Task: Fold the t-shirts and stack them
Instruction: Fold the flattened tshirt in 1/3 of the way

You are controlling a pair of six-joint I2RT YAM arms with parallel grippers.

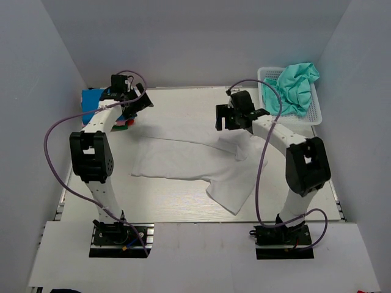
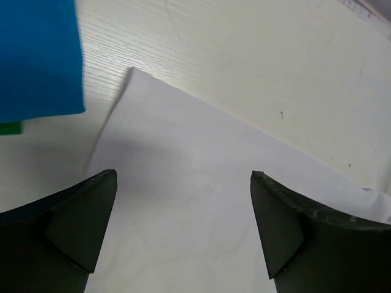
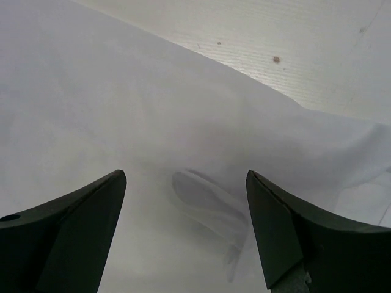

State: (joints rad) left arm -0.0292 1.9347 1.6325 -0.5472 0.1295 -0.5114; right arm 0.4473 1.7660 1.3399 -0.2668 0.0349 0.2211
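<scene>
Risks, going view by view.

Top camera: the white t-shirt point(image 1: 183, 162) lies spread mid-table, lopsided, with one flap sticking out toward the near right. The left gripper point(image 1: 140, 102) hangs over its far-left corner, right beside the folded stack point(image 1: 93, 99). The right gripper point(image 1: 227, 119) hangs over the bunched far-right part. The teal-green t-shirt point(image 1: 297, 84) sits in the basket point(image 1: 316, 117), well apart from all that.

Left wrist cam: jaws wide apart with nothing between them, the white corner below and the blue shirt point(image 2: 36, 55) close by. If that arm swings left, I reckon it could clip the stack and knock it crooked.

Right wrist cam: jaws apart too, empty, over a small wrinkle point(image 3: 208, 207). Pinching there could grab two layers and drag the whole shirt skewed, so the fold comes out uneven.
</scene>
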